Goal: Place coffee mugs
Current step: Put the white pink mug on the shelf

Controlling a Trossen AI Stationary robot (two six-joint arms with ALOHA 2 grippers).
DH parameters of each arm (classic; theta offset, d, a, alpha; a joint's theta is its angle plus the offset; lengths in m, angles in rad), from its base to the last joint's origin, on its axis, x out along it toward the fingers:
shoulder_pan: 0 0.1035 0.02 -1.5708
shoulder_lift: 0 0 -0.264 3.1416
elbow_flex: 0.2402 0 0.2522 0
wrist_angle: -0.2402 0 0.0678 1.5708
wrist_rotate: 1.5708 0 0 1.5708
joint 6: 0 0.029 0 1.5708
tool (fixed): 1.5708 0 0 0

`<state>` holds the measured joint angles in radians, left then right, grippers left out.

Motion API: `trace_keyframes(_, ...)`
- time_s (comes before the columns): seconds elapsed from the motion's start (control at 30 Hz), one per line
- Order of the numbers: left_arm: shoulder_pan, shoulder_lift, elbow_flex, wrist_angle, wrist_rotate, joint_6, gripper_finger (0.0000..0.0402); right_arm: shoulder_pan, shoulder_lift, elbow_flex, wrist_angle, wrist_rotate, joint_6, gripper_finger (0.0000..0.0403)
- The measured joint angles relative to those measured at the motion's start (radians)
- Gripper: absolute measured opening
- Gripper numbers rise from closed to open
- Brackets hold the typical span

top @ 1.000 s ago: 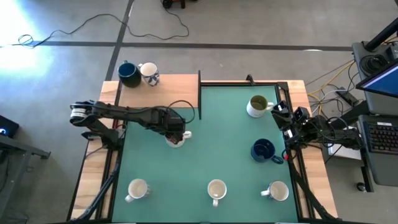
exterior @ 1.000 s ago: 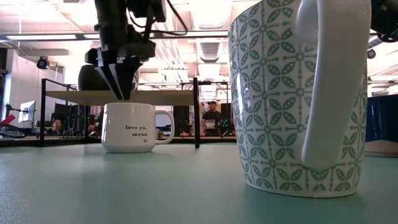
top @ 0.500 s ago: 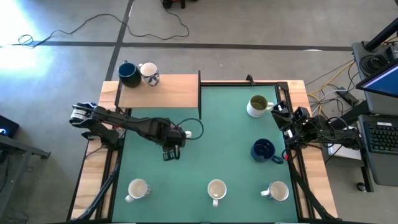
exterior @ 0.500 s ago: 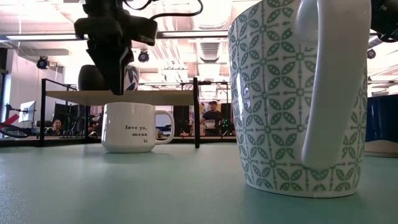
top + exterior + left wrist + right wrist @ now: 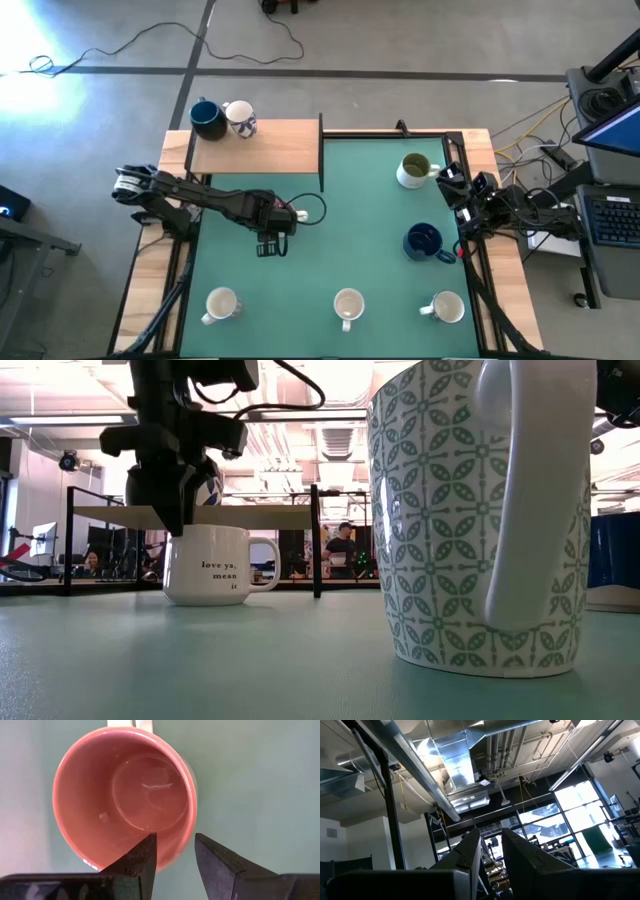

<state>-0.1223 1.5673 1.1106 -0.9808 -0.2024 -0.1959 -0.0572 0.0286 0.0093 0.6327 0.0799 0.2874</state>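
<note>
We saw the left gripper point(image 5: 174, 851) hovering open above the pink-lined white ceramic mug point(image 5: 125, 795); the right gripper point(image 5: 491, 847) was narrowly parted.

Bright, even light falls from overhead on the green surface point(image 5: 380, 200), and the shadows under the mugs stay short and soft. A hard white glare burns on the floor point(image 5: 30, 60) past the surface's far left corner. At surface level, ceiling lights point(image 5: 330, 380) blow out to white behind the arm, leaving it a dark silhouette. The patterned mug point(image 5: 470, 510) up close looms huge and slightly soft. The pink mug point(image 5: 125, 795) shows a small glint in its base and blurred edges. The windows point(image 5: 580, 800) glare against dim rafters.
</note>
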Motion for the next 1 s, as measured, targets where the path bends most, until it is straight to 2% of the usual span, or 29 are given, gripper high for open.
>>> trace_keyframes(0.23,0.003,0.001,-0.024,0.062,0.002,0.103,0.0092,0.0,0.0,0.0,0.0,0.0,0.0,0.0068)
trace_keyframes(0.5,0.005,0.0,-0.025,0.075,0.065,0.098,0.0013,0.0,0.0,0.0,0.0,0.0,0.0,0.0068)
trace_keyframes(0.77,0.018,0.001,-0.006,0.054,0.093,-0.199,0.0005,0.0,0.0,0.0,0.0,0.0,0.0,0.0068)
trace_keyframes(1.0,0.045,0.001,0.051,0.056,0.094,-0.343,0.0005,0.0,0.0,0.0,0.0,0.0,0.0,0.0068)
